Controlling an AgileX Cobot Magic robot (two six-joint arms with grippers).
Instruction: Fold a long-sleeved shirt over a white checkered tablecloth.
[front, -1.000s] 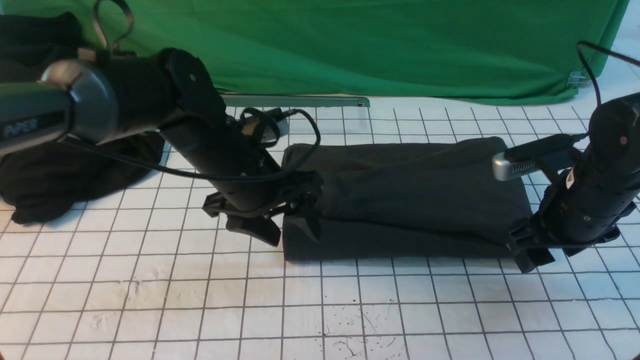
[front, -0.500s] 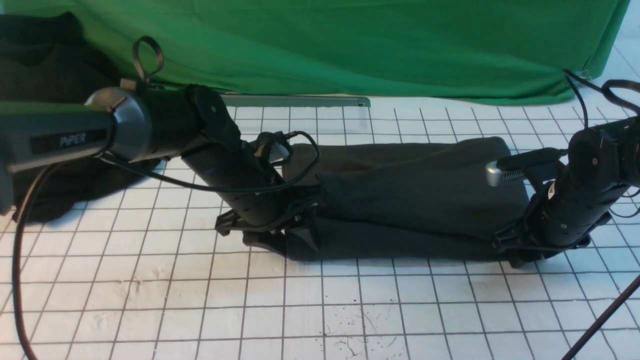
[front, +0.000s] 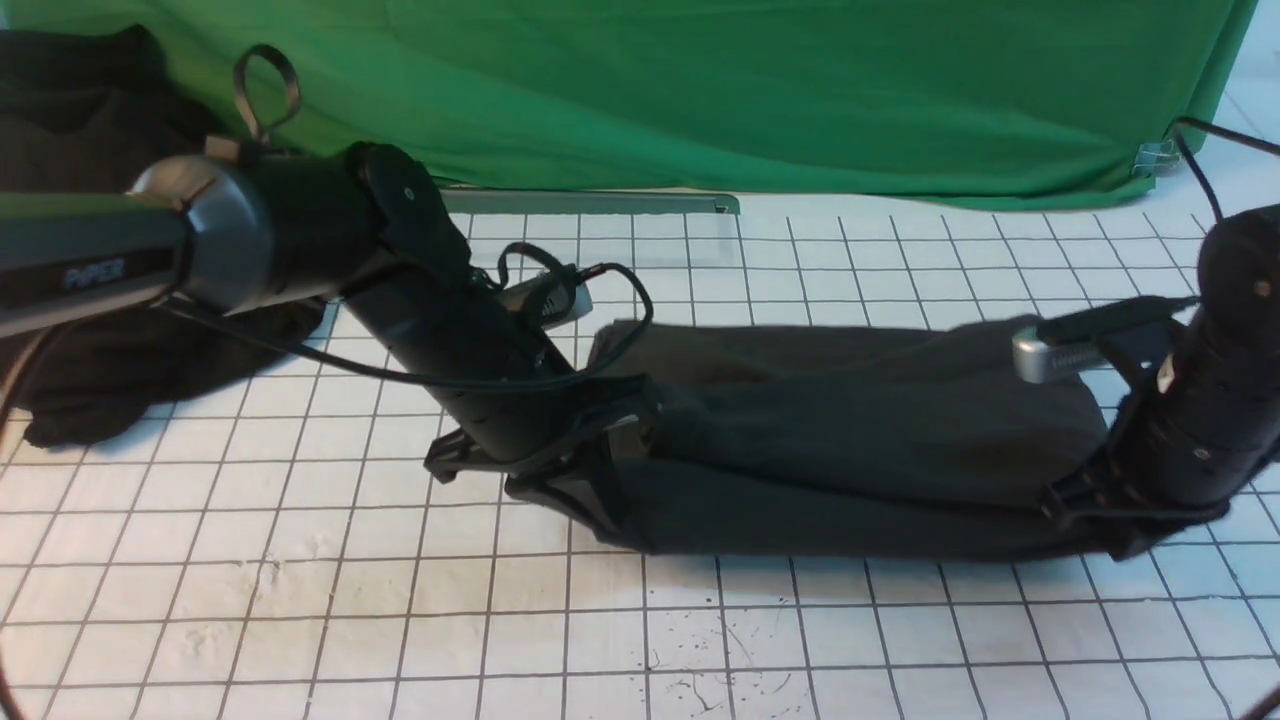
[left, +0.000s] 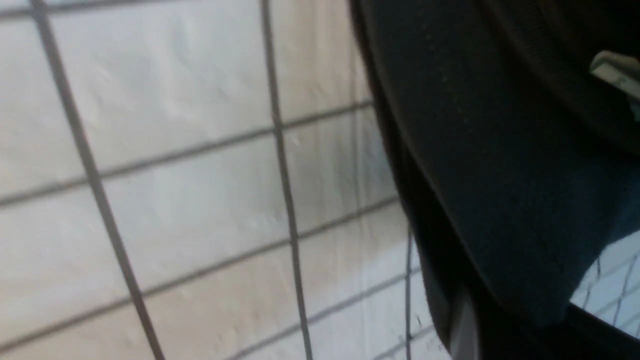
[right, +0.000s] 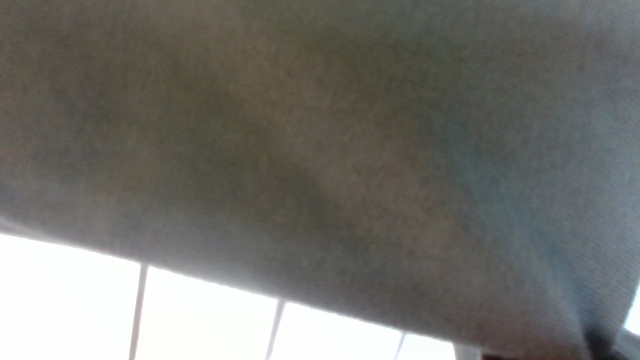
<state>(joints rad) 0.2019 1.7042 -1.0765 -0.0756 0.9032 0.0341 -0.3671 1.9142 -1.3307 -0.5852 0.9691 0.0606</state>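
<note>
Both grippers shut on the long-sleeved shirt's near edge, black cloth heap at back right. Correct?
Not quite. The black cloth heap lies at the back left, as the front view shows. The left gripper and right gripper are indeed shut on the long-sleeved shirt's near edge.

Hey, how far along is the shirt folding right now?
Done: the dark charcoal-grey long-sleeved shirt already lies as a folded oblong on the white checkered tablecloth. In hand: the left pincer and right pincer are shut on its near corners. Left: probably letting go of that edge.
</note>
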